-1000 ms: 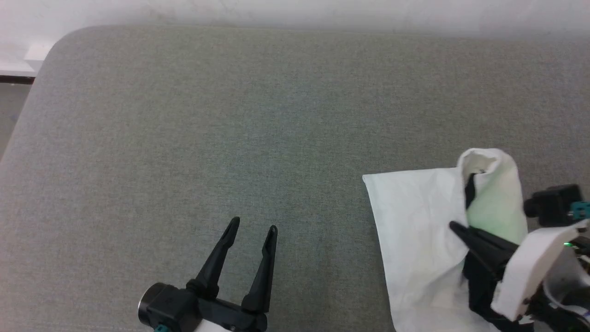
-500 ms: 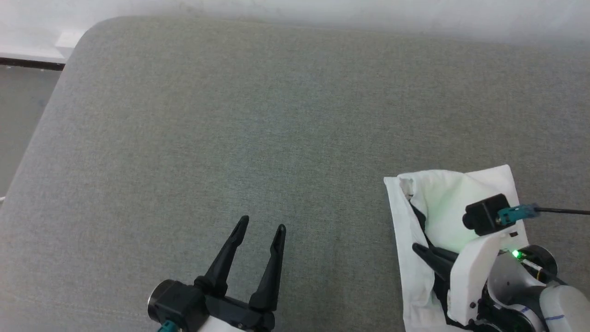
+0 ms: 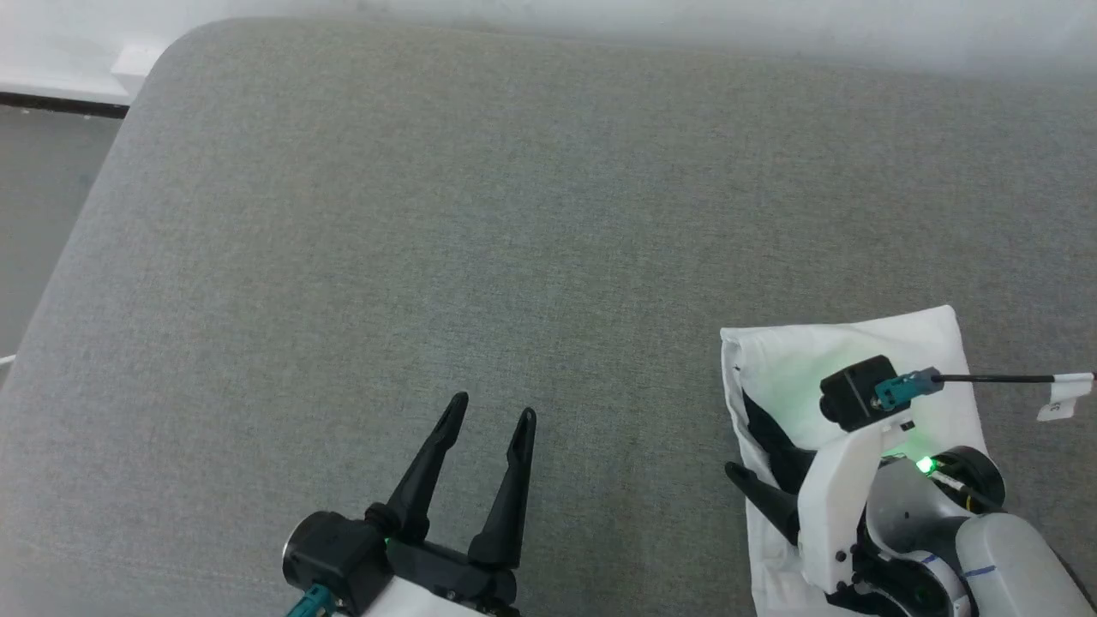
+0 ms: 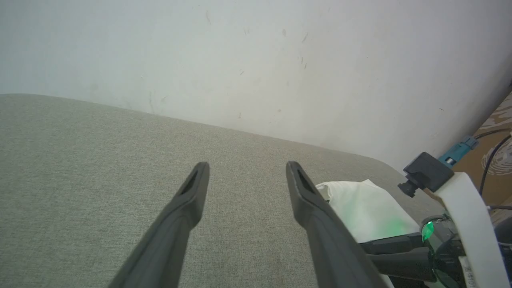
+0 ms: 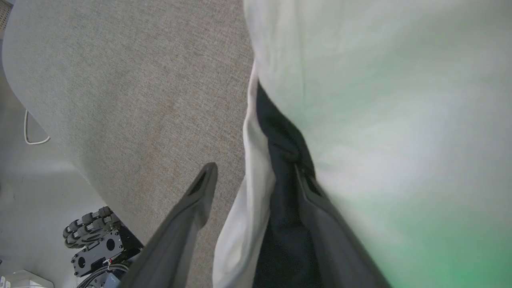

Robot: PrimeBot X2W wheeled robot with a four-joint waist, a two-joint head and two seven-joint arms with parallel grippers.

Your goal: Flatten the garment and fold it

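Well, we're late in the fold by the look of it. The garment [image 3: 857, 343], a white cotton T-shirt, lies as a compact rectangular packet on the grey woven cushion [image 3: 428, 214], down at about 4 o'clock in the head view.

The right gripper [image 5: 256, 168] sits at the packet's 8 o'clock edge with its jaws spread wide, clamping nothing. In its wrist view one finger hangs over bare cushion and the other lies in the dark slit between the layers, with the white edge of the cloth loose between them.

The left gripper [image 3: 494, 404] waits at 6 o'clock, well apart from the shirt. Its jaws are spread too, empty, tips aimed towards 12 o'clock and the white wall [image 4: 240, 48].

We judge the next move to be a fresh grip on the cloth. The tucked finger should then slide back out towards 4 o'clock without dragging the top layer open, and a press may be needed if the edge lifts.

As for the shirt, the top face is smooth and mostly white, tinted by the wrist's green light [image 3: 924, 465]. A black layer [image 5: 280, 136] peeks out along the open side. We can't see the chest print from here, and the corners at 12 o'clock look square.
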